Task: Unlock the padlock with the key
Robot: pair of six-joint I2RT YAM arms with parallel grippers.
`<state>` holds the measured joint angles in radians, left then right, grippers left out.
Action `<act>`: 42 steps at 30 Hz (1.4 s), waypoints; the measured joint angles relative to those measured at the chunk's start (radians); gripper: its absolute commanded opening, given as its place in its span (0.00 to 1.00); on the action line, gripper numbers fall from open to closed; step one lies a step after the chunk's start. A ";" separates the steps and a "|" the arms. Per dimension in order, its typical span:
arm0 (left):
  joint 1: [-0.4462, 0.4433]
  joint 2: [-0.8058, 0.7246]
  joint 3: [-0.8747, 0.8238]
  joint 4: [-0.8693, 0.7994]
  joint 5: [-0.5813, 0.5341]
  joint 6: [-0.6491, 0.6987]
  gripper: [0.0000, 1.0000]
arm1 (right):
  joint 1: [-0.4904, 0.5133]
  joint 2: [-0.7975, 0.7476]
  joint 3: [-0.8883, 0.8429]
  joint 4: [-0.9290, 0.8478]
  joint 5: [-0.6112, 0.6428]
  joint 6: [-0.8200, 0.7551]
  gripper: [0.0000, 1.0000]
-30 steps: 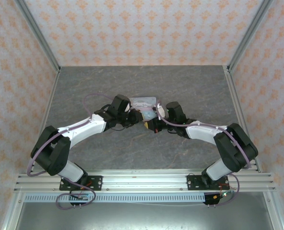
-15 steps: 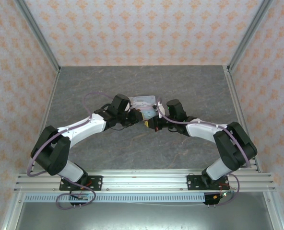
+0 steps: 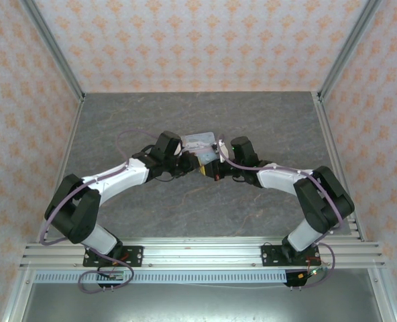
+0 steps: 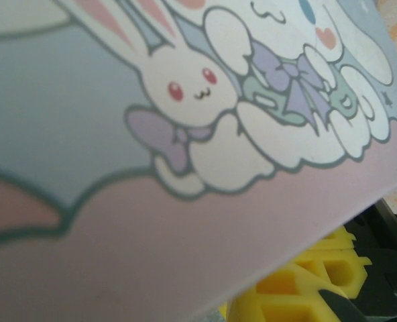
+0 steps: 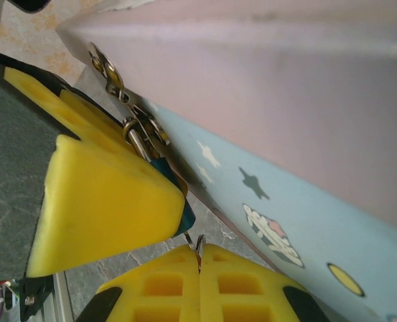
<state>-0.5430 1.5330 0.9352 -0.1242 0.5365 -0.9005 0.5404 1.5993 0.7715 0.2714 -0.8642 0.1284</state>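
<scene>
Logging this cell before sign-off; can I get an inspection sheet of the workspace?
Surface: grey marbled table.
Job's things: teal padlock hangs on the clasp of a cartoon tin; key close to it.
Clutter: nothing seen.
Grippers: left gripper jaws shut on padlock; right gripper jaws shut on key.
Cables: purple cables loop along both arms.
Surroundings: patterned walls, metal frame.

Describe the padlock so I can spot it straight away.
Start at the pale blue cartoon-printed tin near the middle of the grey table. Along its edge, in the right wrist view, sits the padlock: a tiny teal body with a silvery shackle, far smaller than the tin.
</scene>
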 measured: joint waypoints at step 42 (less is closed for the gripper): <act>-0.005 -0.026 -0.259 0.368 -0.004 -0.196 0.62 | 0.055 -0.002 -0.222 0.267 0.145 0.440 0.00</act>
<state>-0.5476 1.5066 0.6762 0.2440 0.5327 -1.0962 0.5949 1.5974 0.5495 0.5385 -0.7189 0.5686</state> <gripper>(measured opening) 0.621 0.040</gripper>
